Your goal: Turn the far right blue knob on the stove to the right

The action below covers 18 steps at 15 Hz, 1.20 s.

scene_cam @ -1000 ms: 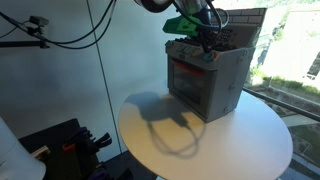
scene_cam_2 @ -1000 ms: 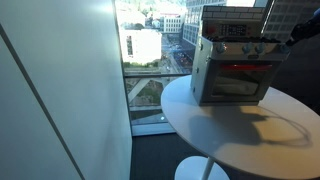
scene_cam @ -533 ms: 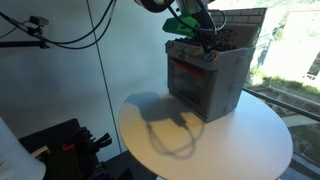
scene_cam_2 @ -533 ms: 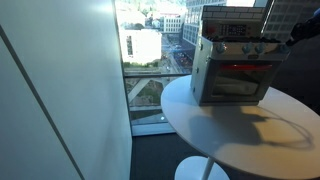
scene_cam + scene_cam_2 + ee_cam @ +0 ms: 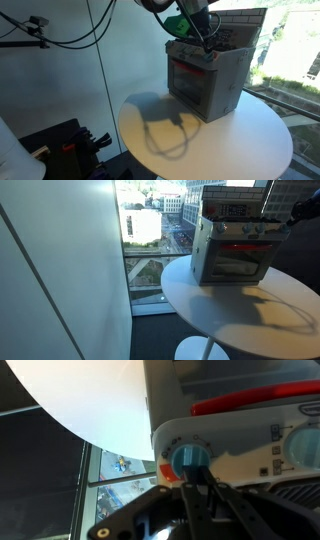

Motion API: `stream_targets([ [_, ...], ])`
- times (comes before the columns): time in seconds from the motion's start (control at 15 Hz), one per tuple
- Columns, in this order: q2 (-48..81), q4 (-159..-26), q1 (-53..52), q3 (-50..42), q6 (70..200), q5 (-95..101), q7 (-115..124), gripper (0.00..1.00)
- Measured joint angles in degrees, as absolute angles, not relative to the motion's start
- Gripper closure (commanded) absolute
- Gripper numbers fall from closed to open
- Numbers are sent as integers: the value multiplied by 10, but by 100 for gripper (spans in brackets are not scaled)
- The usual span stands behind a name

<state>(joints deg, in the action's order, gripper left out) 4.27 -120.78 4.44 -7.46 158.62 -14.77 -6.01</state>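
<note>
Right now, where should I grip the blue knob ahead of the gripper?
Pinch the raised ridge across its middle from opposite sides, coming straight at the stove front: the blue knob is a short disc facing outward. The gripper looks lined up with it.

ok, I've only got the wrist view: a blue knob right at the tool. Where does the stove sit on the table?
Observer: In both exterior views the stove stands toward the window side of the round table, with bare tabletop in front of the oven door.
Operator: Anything behind the burners?
Observer: A grey brick-patterned back panel stands upright there.
Operator: How does the arm come in?
Observer: In an exterior view the tool hangs from above at the stove's top front edge.
</note>
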Motion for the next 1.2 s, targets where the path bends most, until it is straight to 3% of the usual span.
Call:
stream_targets([
  [1.2, 36, -1261, 44, -65, 1703, -149, 120, 97],
])
